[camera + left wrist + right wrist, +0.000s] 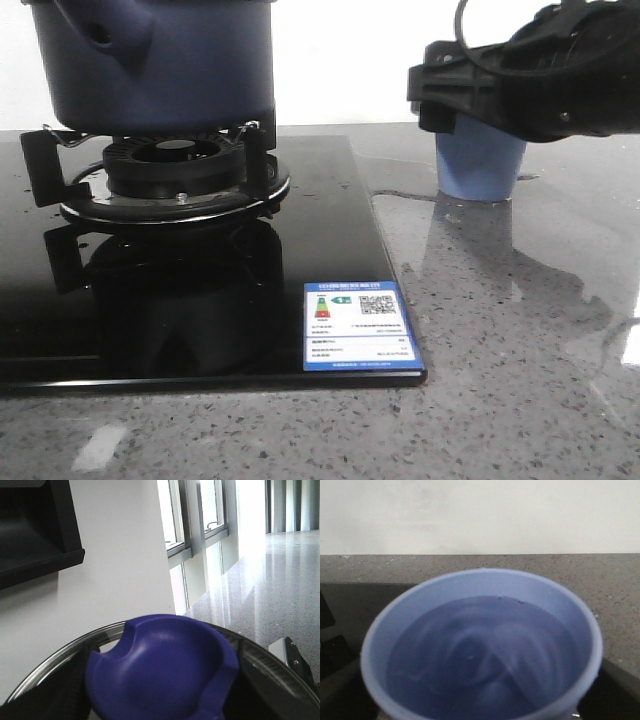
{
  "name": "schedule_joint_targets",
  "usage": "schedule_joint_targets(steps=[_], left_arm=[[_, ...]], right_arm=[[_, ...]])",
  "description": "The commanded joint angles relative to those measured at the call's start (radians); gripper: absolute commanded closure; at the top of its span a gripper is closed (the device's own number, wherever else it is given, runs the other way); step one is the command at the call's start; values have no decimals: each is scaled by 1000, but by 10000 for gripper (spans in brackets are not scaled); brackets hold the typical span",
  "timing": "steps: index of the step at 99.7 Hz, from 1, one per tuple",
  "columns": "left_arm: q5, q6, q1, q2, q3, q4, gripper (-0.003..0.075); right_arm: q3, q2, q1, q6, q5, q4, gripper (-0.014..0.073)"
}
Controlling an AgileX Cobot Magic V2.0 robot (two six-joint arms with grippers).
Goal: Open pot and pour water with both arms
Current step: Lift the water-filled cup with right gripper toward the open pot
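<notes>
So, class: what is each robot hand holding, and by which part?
The right hand grips the light blue cup around its upper wall, below the rim. Whether the left hand holds the lid knob cannot be told.

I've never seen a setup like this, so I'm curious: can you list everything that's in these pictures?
Large dark navy-blue round pot: one, on the burner stand at the left.
Pot lid with glass rim and blue knob: one, filling the left wrist view.
Black gas burner with metal stand: one, under the pot.
Glossy black glass cooktop: one, left half of the counter; bears a blue and white label.
Light blue plastic cup: one, on the counter at the right.
Clear water: fills the cup.
Grey speckled stone counter: one, wet near the cup.
Right gripper: black, at the cup's top; whether it is closed cannot be told.
</notes>
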Motion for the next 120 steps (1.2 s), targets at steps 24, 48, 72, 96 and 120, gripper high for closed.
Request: schedule_joint_targets(steps=[24, 48, 72, 96, 120], left_arm=[[33, -13, -6, -38, -40, -95, 490], [47, -13, -6, -38, -40, -95, 490], [47, -17, -6, -38, -40, -95, 490], [47, -31, -6, -38, -40, -95, 490], [40, -46, -4, -56, -40, -95, 490]], right_arm=[[-31, 34, -8, 3, -105, -21, -52], [-31, 62, -8, 3, -189, -20, -52], [-31, 68, -8, 3, -207, -20, -27], [-31, 68, -8, 3, -216, -20, 239], [-30, 50, -4, 1, -205, -20, 340]])
